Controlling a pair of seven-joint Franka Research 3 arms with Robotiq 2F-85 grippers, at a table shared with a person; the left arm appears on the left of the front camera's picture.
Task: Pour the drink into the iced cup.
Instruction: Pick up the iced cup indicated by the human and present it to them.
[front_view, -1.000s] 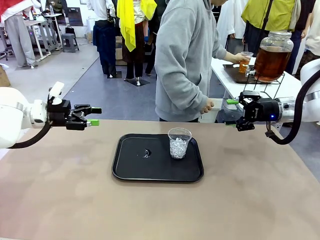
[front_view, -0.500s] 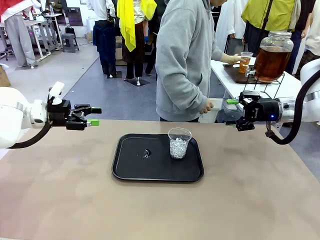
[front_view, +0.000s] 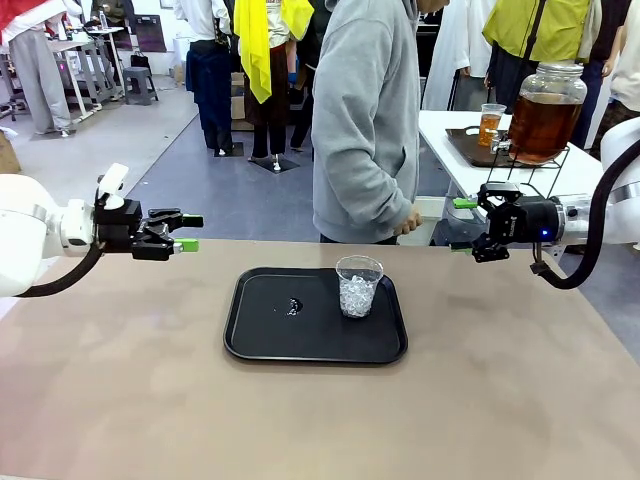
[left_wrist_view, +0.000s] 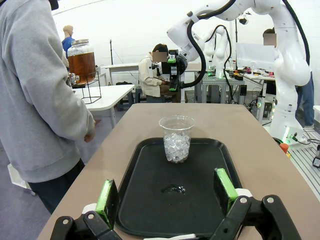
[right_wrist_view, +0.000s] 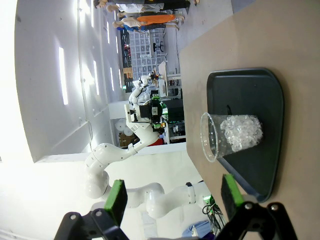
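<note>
Two grippers flank the iced cup (front_view: 359, 286), both with fingers spread wide and nothing between them. The left gripper (front_view: 189, 232) hangs well to the cup's left, the right gripper (front_view: 461, 225) well to its right, and each points inward toward it. The iced cup stands upright, ice heaped in its lower half, on the far right part of a black tray (front_view: 245, 345).

The drink (front_view: 490, 124) is nowhere near the iced cup. It is a small clear cup of amber liquid, upright, far beyond the iced cup and to its right. It sits on a white side table (front_view: 445, 145), just beside a big glass dispenser (front_view: 545, 105) of the same liquid.

Seen from the iced cup, the drink lies past the right gripper, so the right arm is plainly the nearer one, though the drink looks out of its easy reach. A person in a grey hoodie (front_view: 365, 120) stands just beyond the iced cup, between it and the drink. Most likely the drink must first be brought across before either arm can tip it.
</note>
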